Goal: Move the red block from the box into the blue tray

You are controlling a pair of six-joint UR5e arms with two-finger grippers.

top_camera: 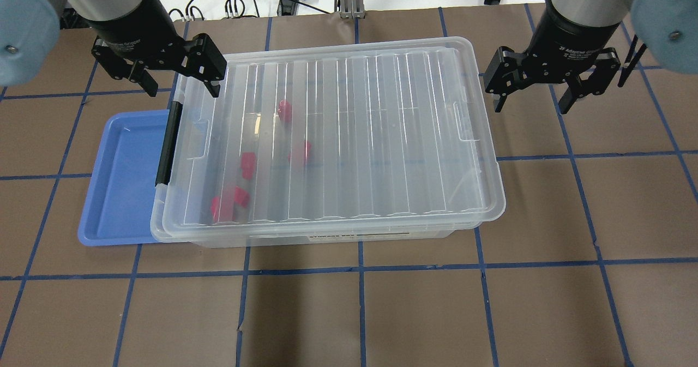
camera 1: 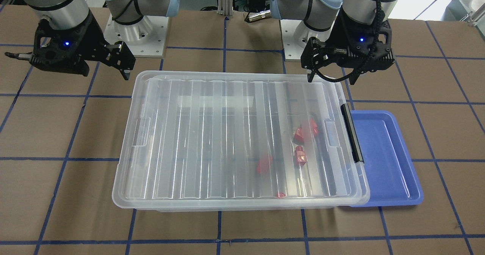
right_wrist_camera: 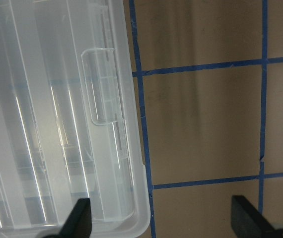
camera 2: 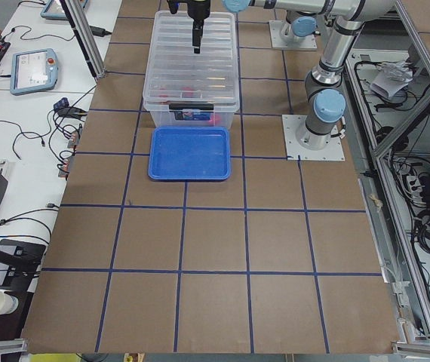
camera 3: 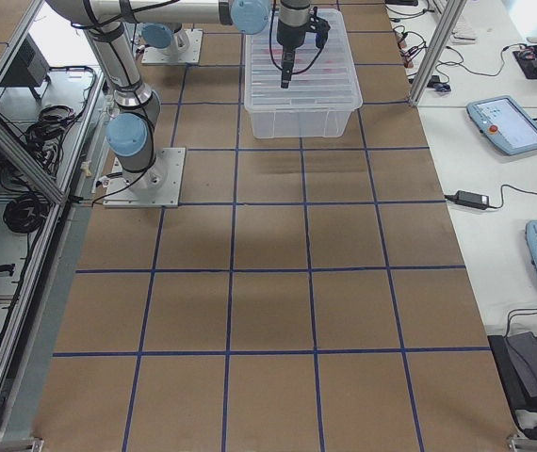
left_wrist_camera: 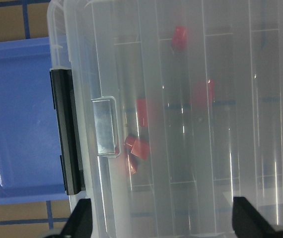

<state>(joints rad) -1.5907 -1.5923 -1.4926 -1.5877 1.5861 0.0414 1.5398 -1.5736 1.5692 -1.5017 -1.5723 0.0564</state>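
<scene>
The box (camera 1: 227, 107) is a clear bin with its ribbed lid shut and a black latch (camera 1: 352, 133) on the end by the blue tray (camera 1: 382, 160). Several red blocks (camera 1: 303, 132) lie inside, seen through the lid (top_camera: 248, 164) near the latch end. The tray (top_camera: 122, 176) sits beside the box, partly under its rim, and holds nothing. My left gripper (top_camera: 181, 89) is open and empty above the box's latch-end far corner; its wrist view shows the blocks (left_wrist_camera: 139, 148) below. My right gripper (top_camera: 531, 105) is open and empty, beyond the box's other end.
Brown table surface with a blue tape grid (top_camera: 360, 269). The arm bases (camera 1: 132, 31) stand behind the box. Bare table lies on the near side of the box in the overhead view and to the right of it (right_wrist_camera: 201, 124).
</scene>
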